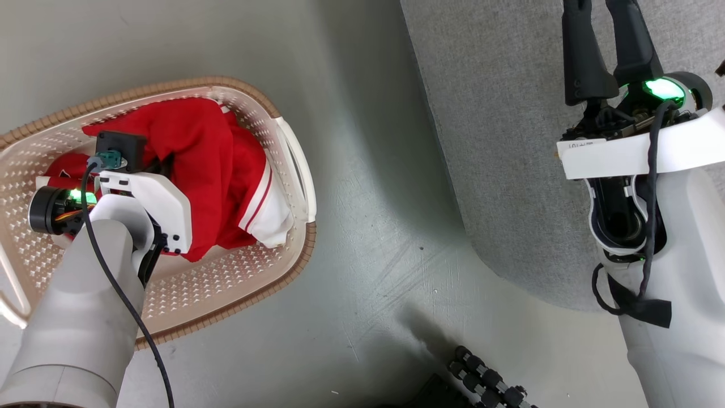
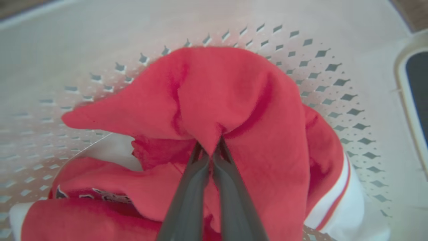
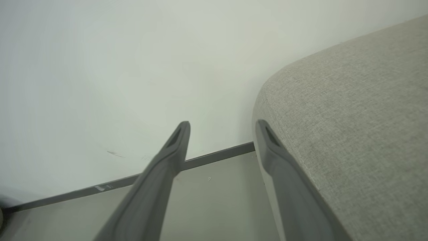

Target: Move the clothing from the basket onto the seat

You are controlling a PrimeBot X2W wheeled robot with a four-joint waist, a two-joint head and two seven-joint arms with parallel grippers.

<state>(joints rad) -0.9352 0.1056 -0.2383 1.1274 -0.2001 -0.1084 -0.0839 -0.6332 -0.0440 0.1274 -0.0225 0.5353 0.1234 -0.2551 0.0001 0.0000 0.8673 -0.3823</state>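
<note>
Pale floor [image 1: 368, 226] under the basket [image 1: 310, 243]; my left gripper [image 2: 210, 147] pinches a bunched fold of limp, light clothing [image 2: 234, 93] mid-basket, likely to drape. My right gripper [image 3: 222, 126] gapes empty by the seat [image 3: 351, 117].

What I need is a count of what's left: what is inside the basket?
Inside the basket lies red clothing with white striped trim, one fold pinched by the left gripper's fingers. More red fabric sits beneath it. Whatever lies under the pile is covered.
</note>
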